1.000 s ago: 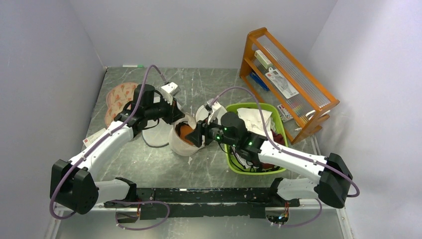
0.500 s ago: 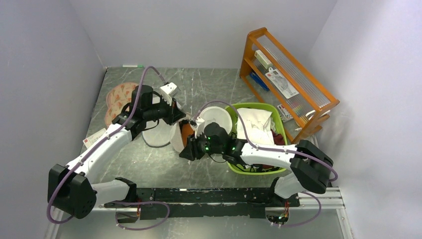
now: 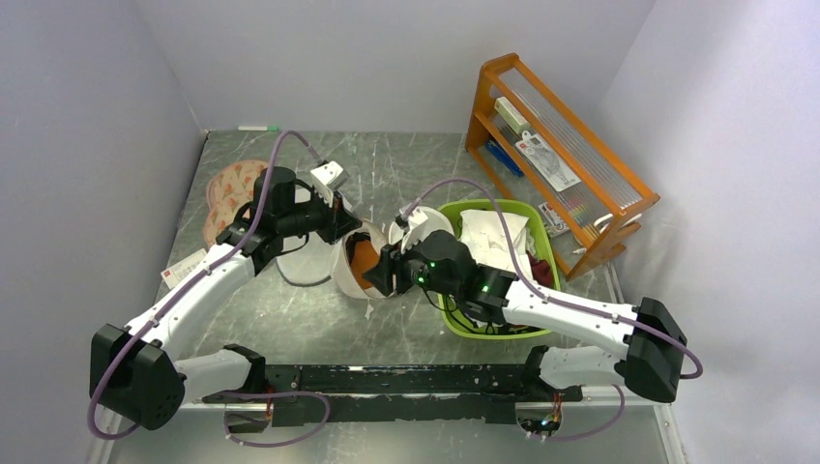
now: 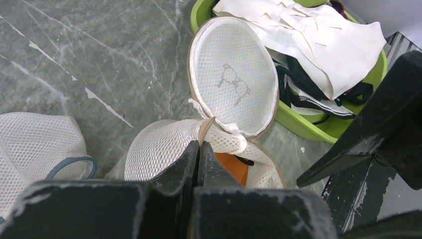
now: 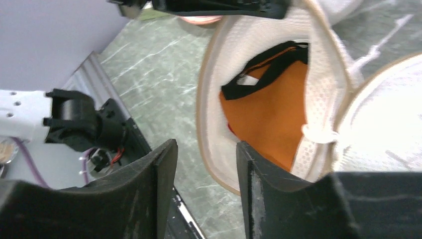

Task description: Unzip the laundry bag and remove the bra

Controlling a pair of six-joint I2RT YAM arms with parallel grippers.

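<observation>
The laundry bag stands unzipped in the middle of the table, its cream mesh lid with the dark mark flipped back against the green basket. Inside the lower half lies the bra, orange with a black strap. My left gripper is shut on the bag's tan rim at the hinge side and holds it up. My right gripper is open at the bag's mouth, just short of the near rim, with nothing between its fingers.
A green basket of white and dark cloths sits right of the bag. An orange rack stands at the back right. A white mesh bag and a pink patterned bag lie to the left.
The right arm drew back toward the near edge with its jaws narrower, then returned to the bag's mouth. The left gripper kept its hold on the rim.
</observation>
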